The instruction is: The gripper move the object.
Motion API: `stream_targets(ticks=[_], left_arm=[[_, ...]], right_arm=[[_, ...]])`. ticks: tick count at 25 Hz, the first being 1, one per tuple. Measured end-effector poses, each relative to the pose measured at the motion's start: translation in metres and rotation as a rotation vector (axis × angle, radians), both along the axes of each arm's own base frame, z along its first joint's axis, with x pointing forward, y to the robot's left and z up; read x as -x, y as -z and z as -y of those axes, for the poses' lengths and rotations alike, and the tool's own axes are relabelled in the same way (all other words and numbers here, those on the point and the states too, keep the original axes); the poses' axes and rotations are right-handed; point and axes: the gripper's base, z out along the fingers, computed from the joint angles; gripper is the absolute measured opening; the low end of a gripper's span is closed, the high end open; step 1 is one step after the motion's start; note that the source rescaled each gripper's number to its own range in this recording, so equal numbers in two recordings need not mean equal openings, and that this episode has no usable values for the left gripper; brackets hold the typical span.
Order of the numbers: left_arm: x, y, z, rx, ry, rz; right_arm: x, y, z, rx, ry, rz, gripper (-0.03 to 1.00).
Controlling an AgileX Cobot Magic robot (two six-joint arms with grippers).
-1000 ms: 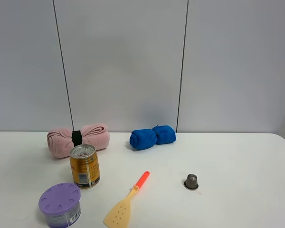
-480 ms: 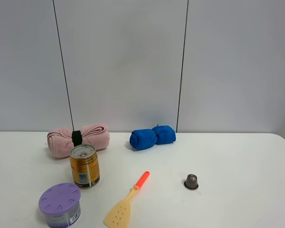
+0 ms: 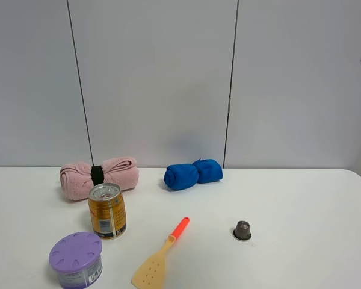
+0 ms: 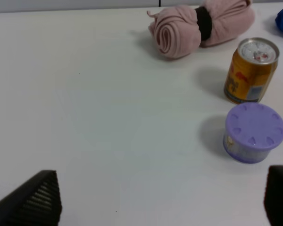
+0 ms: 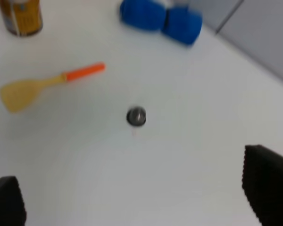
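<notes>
A lab: bare white table (image 3: 301, 198), plain grey wall panels (image 3: 156, 78).

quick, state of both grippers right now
Left gripper: open, holding nothing, well short of the lilac-lidded round tub.
Right gripper: open, holding nothing, well short of the small brown capsule.

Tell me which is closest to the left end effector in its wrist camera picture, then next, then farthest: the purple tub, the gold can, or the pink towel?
1. Purple tub, just ahead of the left end effector.
2. Gold can, right behind the tub.
3. Pink towel, farthest back.
</notes>
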Motion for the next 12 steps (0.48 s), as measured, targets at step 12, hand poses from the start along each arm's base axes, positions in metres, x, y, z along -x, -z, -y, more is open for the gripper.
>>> stream_targets(ticks=[12], left_arm=[[0.000,0.000,0.000,0.000,0.000,0.000]], right_arm=[[0.048,0.055,0.090,-0.197,0.656,-0.016,0.74]])
